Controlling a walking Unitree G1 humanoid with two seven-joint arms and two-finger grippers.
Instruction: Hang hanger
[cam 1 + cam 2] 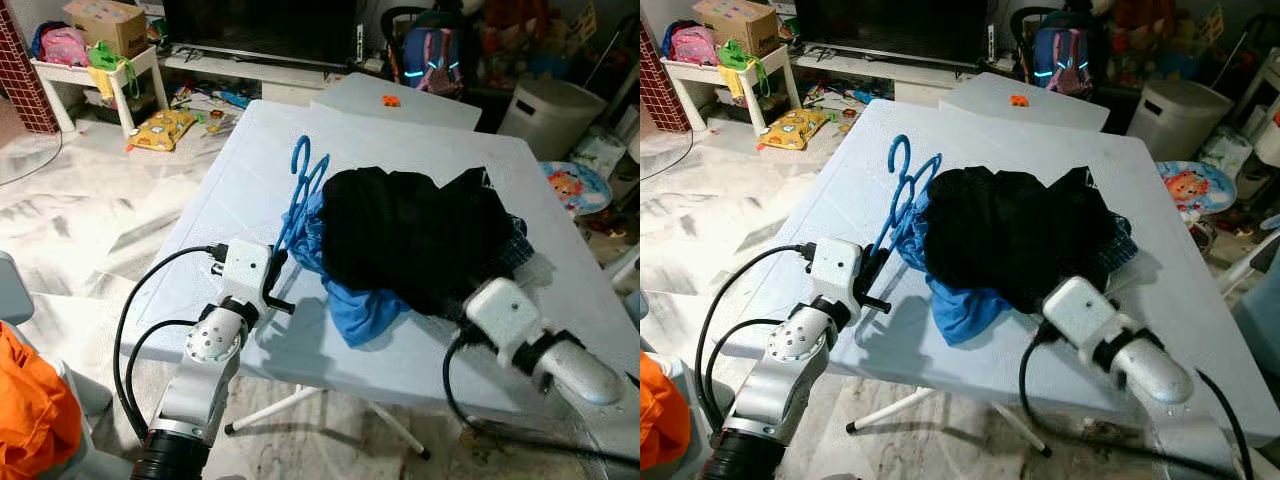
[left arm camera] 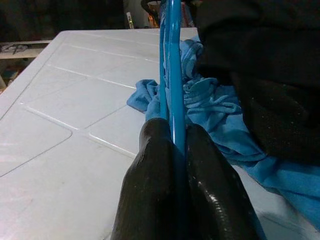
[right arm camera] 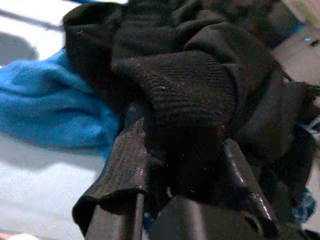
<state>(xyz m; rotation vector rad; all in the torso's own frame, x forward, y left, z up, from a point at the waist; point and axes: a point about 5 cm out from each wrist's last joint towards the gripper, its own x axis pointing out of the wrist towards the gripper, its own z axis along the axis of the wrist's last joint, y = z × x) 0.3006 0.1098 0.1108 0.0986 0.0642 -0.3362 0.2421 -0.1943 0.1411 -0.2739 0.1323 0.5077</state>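
Containers: cardboard box [image 1: 107,22] sits on the small white side table [image 1: 95,72] at far left, contents not visible. White round bin [image 1: 551,115] stands on the floor past the bench's far right corner, inside not visible.

White folding bench [image 1: 230,215] carries a heap of clothes: black garment [image 1: 415,235] on top, blue garment [image 1: 355,305] under it and spilling toward my near edge. A small orange object [image 1: 390,100] lies on a second white surface beyond.

My left claw [image 2: 172,150]: clenched on the blue hanger [image 1: 303,185]. Both black fingers [image 2: 150,170] press the thin blue rods between them, no gap left. The hanger rises tilted from my grip, its hooks up over the bench, just left of the black garment, lower part touching the blue garment. More than one blue hook shows at the top; exact count hard to tell.

My right claw [image 3: 185,150]: pushed into the near right side of the black garment. Black cloth is bunched between and over the fingers [image 3: 125,160], which stand wide open around it, so it is not grasping the black garment. The fingertips are hidden by cloth.

Orange cloth [image 1: 35,410] at lower left, off the bench. Cluttered floor and a backpack [image 1: 432,55] behind.
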